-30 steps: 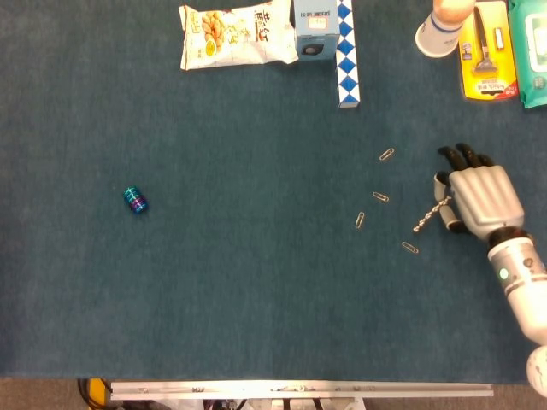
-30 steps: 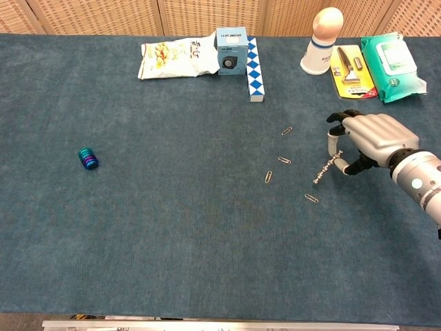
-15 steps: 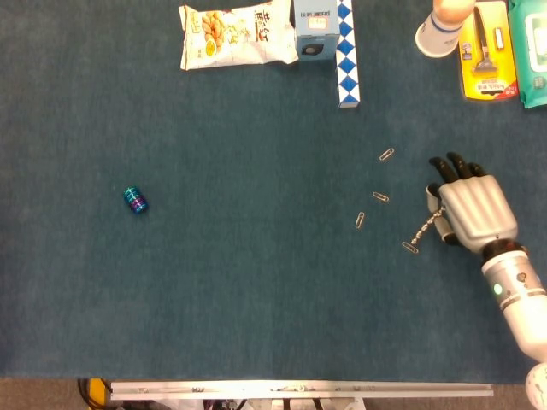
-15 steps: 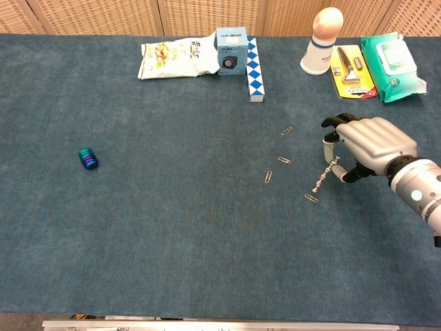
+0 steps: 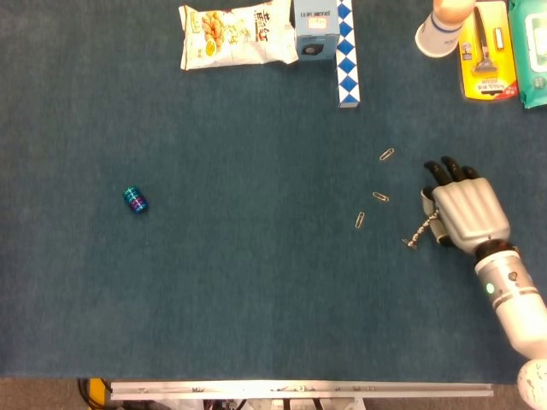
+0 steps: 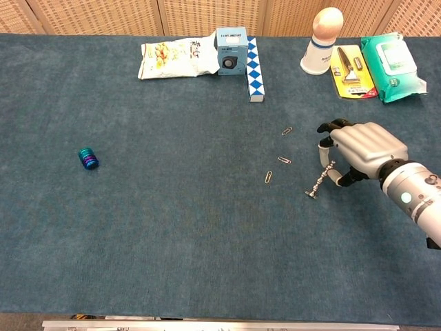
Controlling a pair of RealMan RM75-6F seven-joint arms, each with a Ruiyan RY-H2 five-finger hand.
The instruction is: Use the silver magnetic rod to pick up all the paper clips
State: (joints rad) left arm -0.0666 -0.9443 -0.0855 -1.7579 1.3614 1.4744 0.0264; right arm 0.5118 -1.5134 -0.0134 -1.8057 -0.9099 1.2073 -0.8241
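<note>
My right hand (image 5: pixel 462 208) (image 6: pixel 360 151) holds the silver magnetic rod (image 5: pixel 421 230) (image 6: pixel 320 180) at the right of the table, the rod slanting down-left. One paper clip (image 5: pixel 410 243) (image 6: pixel 311 194) clings to the rod's lower tip. Three more paper clips lie on the blue cloth to the left: one (image 5: pixel 387 155) (image 6: pixel 286 131) furthest back, one (image 5: pixel 380 197) (image 6: pixel 284 160) in the middle, one (image 5: pixel 360 220) (image 6: pixel 268 177) nearest me. My left hand is out of both views.
A small teal cylinder (image 5: pixel 135 200) (image 6: pixel 88 158) lies far left. Along the back edge stand a snack bag (image 5: pixel 235 35), a blue box (image 5: pixel 314 27), a blue-white checkered bar (image 5: pixel 347 53), a white bottle (image 6: pixel 320 41), a razor pack (image 6: pixel 351 63) and wet wipes (image 6: pixel 389 67).
My right hand shifted left and toward me with the rod. The rod's tip reached the paper clip nearest it, which now hangs on the tip.
</note>
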